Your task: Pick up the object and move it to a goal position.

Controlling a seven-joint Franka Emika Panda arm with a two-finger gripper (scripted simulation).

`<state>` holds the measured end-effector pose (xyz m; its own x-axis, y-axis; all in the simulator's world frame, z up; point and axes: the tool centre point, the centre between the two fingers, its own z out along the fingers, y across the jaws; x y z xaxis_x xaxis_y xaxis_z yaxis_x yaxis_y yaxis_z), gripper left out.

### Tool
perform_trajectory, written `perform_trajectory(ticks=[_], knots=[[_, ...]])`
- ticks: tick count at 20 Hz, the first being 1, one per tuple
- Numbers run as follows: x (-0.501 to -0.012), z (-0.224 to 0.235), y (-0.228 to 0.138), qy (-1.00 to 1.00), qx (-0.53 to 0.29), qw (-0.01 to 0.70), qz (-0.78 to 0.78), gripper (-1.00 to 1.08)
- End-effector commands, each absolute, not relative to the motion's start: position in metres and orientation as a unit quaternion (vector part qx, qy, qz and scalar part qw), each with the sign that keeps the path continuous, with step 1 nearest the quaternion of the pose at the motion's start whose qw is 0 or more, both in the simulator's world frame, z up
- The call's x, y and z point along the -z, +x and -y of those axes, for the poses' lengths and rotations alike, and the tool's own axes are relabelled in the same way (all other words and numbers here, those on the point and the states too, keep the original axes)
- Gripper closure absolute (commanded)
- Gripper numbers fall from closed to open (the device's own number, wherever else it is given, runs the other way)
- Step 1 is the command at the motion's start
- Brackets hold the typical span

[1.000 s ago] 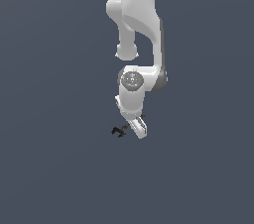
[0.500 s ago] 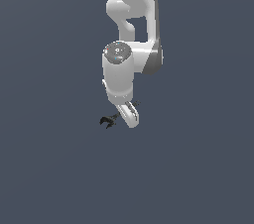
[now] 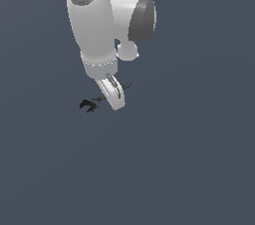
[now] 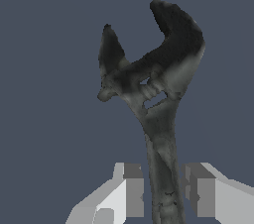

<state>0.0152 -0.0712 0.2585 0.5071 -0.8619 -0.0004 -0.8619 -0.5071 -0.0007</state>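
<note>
The object is a small black-grey wrench with a forked jaw head and a thin handle. In the exterior view it sticks out toward that view's left from my gripper, with the handle's end showing on the other side. It hangs in the air below the white arm. In the wrist view the wrench fills the middle, and its handle runs between my two fingers. My gripper is shut on the handle, the forked head pointing away from the wrist.
A plain dark grey-blue surface fills the background in both views. The large white arm link hangs above the gripper. No other objects show.
The arm has moved up and toward the exterior view's left, and looks larger. The wrench has gone with it in the gripper.
</note>
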Motion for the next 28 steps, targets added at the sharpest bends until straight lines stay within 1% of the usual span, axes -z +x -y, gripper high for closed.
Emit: perform_trajectory(ticks=[1, 9, 15, 21, 28], knots=[[-0.287, 0.083, 0.014, -0.868, 0.0, 0.0, -0.496, 1.08], [-0.371, 0.117, 0.015, -0.868, 0.0, 0.0, -0.496, 1.08], [-0.422, 0.137, 0.017, -0.869, 0.0, 0.0, -0.495, 1.08], [-0.459, 0.152, 0.019, -0.869, 0.0, 0.0, -0.495, 1.08], [-0.482, 0.162, 0.022, -0.869, 0.0, 0.0, -0.494, 1.08]])
